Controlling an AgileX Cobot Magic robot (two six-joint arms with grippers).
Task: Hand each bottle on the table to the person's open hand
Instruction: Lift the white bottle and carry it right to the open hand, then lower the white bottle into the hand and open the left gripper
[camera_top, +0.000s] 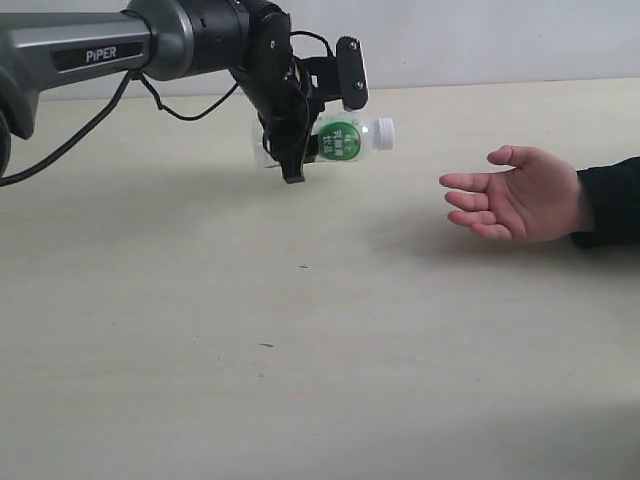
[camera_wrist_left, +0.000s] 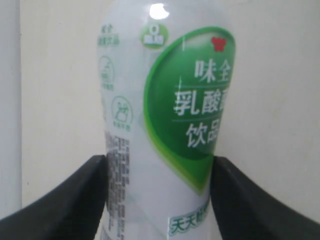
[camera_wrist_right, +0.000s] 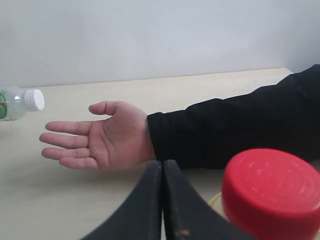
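The white-and-green-labelled bottle (camera_top: 340, 140) hangs clear of the counter (camera_top: 300, 380) in the upper middle of the exterior view. It lies on its side with its white cap (camera_top: 383, 132) pointing right. The left end effector (camera_top: 300, 150) is clenched on its body, and in the left wrist view a dark finger presses each flank of the label.

To the right, well apart from the cap, the person's open hand (camera_top: 520, 195) waits palm up just above the counter, a black sleeve (camera_top: 612, 200) behind it. This looks like the carry stage of a handover. The next move calls for travelling right and slightly down until the bottle rests in the palm, then letting go (not before the hand bears its weight).

The right end effector (camera_wrist_right: 163, 170) is out of the exterior view. Its own camera shows its fingers pressed together on nothing, with a red cap (camera_wrist_right: 272, 192) just beside them at lower right.

The counter is pale beige wood grain with a few dark specks, and a plain pale wall (camera_top: 480, 40) runs behind it.
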